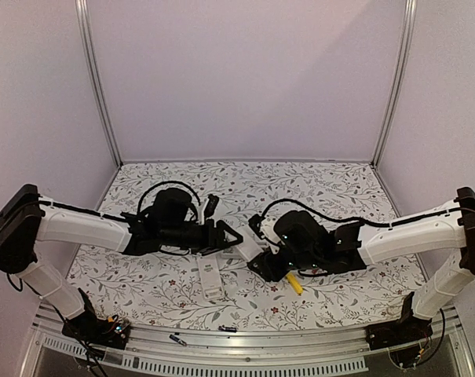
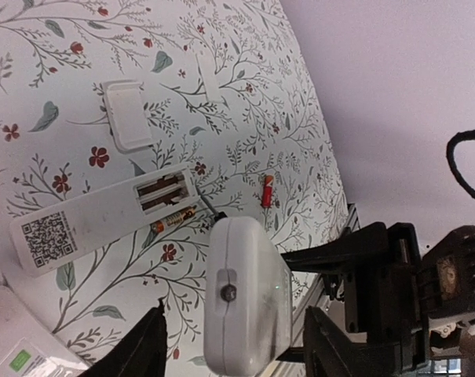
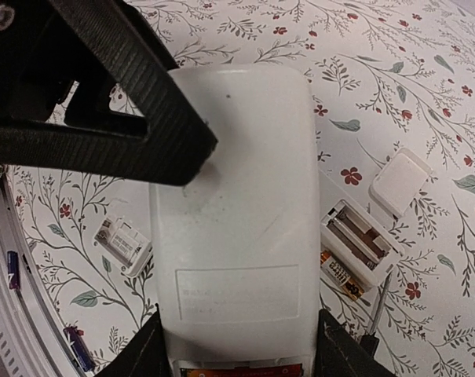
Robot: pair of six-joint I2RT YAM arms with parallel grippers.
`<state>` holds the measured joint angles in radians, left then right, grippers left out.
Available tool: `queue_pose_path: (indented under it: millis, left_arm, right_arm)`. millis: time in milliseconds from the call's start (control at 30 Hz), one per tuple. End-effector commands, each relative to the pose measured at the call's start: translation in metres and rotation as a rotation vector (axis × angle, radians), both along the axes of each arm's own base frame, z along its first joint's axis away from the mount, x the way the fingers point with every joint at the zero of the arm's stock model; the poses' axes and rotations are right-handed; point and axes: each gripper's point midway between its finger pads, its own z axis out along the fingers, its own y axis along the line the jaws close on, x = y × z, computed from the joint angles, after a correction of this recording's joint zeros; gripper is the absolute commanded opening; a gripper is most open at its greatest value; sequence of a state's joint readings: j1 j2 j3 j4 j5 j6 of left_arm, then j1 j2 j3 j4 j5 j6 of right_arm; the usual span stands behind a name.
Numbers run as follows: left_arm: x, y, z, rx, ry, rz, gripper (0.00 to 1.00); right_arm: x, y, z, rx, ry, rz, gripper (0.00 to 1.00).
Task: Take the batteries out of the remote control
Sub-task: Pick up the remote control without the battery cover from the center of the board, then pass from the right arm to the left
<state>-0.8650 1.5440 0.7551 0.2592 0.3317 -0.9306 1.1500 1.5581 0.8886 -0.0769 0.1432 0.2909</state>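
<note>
While right gripper pinches the remote and left gripper straddles it spread, we risk a sideways shove levering it loose

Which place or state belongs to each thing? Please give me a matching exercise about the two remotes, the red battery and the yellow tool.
Things: 1 remote with code label; 2 plain remote; 3 red battery; 4 yellow tool.
States: A held by the right gripper; B handle partly under the right arm; C on the table, battery bay open; D small, loose on the table near the open bay.
Pairs: 1-C; 2-A; 3-D; 4-B.
</note>
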Motion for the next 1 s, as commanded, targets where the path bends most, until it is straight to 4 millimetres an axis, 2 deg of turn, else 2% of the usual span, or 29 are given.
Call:
queue_pose_path:
  millis: [0, 400, 700, 800, 967]
  left_arm:
    - [0.002, -0.001, 0.004, -0.049, 0.010, 0.001, 0.55]
    - [0.006, 0.001, 0.009, -0.129, 0.033, 0.018, 0.41]
    - [0.008, 0.005, 0.008, -0.139, 0.047, 0.034, 0.21]
    - [0.008, 0.005, 0.010, -0.149, 0.049, 0.030, 0.14]
    - [0.011, 0.010, 0.013, -0.159, 0.042, 0.036, 0.06]
  right_arm:
    - [0.004, 0.007, 0.015, 0.055, -0.023, -0.003, 0.37]
    - [-0.002, 0.007, 0.015, 0.073, -0.017, 0.022, 0.37]
    - [-0.003, 0.004, 0.016, 0.075, -0.024, 0.024, 0.39]
    - [-0.002, 0.002, 0.018, 0.078, -0.028, 0.015, 0.48]
    - [0.001, -0.003, 0.023, 0.089, -0.037, -0.023, 0.76]
